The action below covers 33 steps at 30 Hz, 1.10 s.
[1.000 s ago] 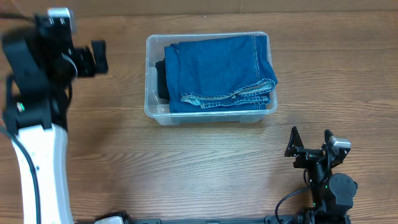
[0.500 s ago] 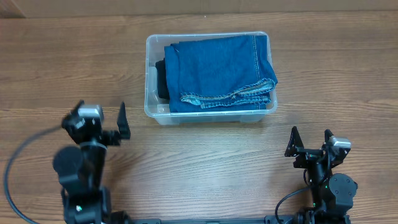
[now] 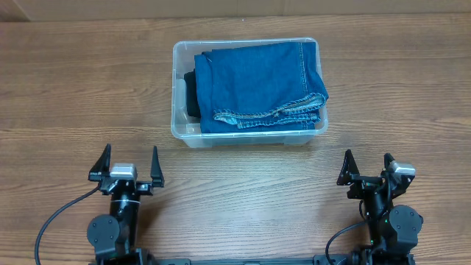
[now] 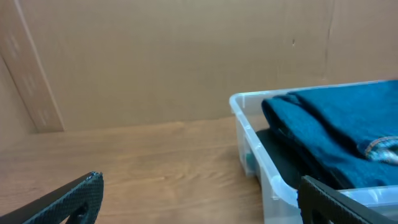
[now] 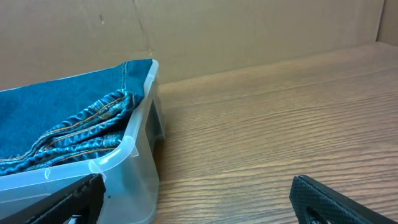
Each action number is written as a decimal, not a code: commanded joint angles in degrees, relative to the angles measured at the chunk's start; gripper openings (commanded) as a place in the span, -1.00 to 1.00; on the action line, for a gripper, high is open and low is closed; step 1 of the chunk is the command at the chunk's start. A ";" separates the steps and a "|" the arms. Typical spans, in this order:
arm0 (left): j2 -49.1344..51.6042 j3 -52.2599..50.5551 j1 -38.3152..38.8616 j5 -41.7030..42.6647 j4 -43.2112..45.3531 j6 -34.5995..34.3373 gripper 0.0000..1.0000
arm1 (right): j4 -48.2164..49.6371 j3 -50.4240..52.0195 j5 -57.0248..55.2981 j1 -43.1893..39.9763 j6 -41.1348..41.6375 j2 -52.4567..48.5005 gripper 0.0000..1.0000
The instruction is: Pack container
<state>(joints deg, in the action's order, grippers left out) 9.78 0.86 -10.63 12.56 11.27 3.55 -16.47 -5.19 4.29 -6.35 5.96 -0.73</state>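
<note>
The clear plastic container point(image 3: 177, 88) stands at the back middle of the table. Folded blue jeans point(image 3: 257, 85) lie inside it over a dark garment point(image 3: 191, 94). My left gripper point(image 3: 126, 163) is open and empty at the front left, well short of the container. My right gripper point(image 3: 366, 166) is open and empty at the front right. The left wrist view shows the container's left corner point(image 4: 249, 140) with the jeans point(image 4: 336, 124) inside, between my open fingers point(image 4: 199, 202). The right wrist view shows the container's right corner point(image 5: 134, 158), the jeans point(image 5: 68, 118) and my open fingers point(image 5: 196, 205).
A brown cardboard wall point(image 4: 161, 56) stands behind the table, also in the right wrist view point(image 5: 205, 31). Wooden tabletop point(image 3: 243, 184) lies between the container and both grippers.
My left arm has swung from the far left back down to the front left of the table, gripper open. The right arm, container and jeans have not moved.
</note>
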 commanded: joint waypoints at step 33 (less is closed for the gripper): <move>-9.53 -0.59 1.77 -5.09 -14.91 0.26 1.00 | 0.37 0.22 0.33 -0.11 -0.02 0.57 1.00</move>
<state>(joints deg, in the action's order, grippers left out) 0.99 0.47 -9.28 8.27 -3.51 3.53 -16.45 -5.17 4.29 -6.33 5.98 -0.73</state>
